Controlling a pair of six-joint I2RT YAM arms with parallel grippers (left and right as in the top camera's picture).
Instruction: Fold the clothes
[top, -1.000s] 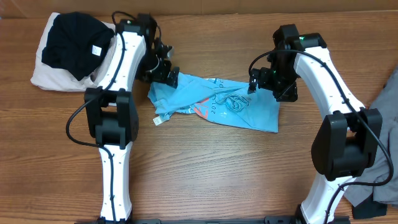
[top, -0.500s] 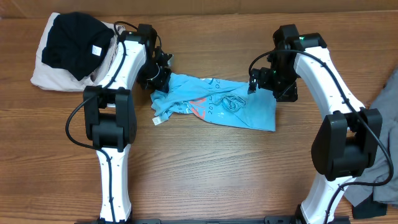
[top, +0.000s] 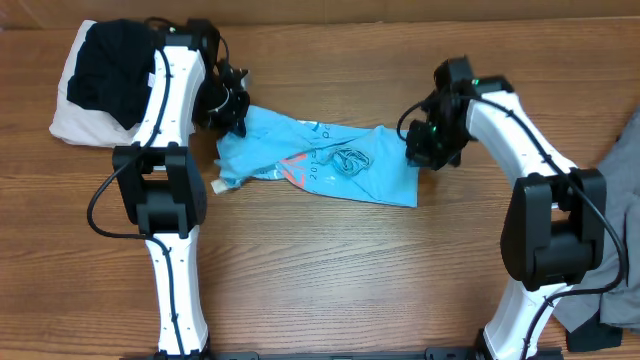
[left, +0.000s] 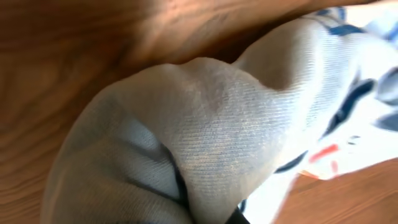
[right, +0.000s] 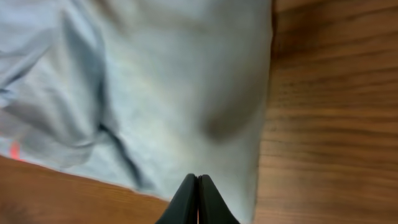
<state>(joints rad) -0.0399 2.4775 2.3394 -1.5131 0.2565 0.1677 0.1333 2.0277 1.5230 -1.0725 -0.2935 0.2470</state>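
Note:
The sky-blue T-shirt (top: 320, 165) lies crumpled across the middle of the wooden table, printed side up. My left gripper (top: 228, 112) is at its back left corner, shut on a bunch of the cloth. In the left wrist view the gathered shirt (left: 217, 124) fills the picture and hides the fingers, apart from a dark sliver at the bottom. My right gripper (top: 420, 152) stands at the shirt's right edge. Its fingertips are pressed together over the shirt (right: 174, 93) in the right wrist view, where the right gripper (right: 198, 180) shows no cloth between the tips.
A black garment (top: 115, 60) lies on a beige one (top: 75, 125) at the back left corner, close to my left arm. A grey garment (top: 622, 180) hangs over the table's right edge. Bare wood (top: 330, 270) runs along the front.
My left gripper shut on the shirt's corner and pulled it left and back. The whole shirt slid left. My right gripper shut and moved left and slightly forward.

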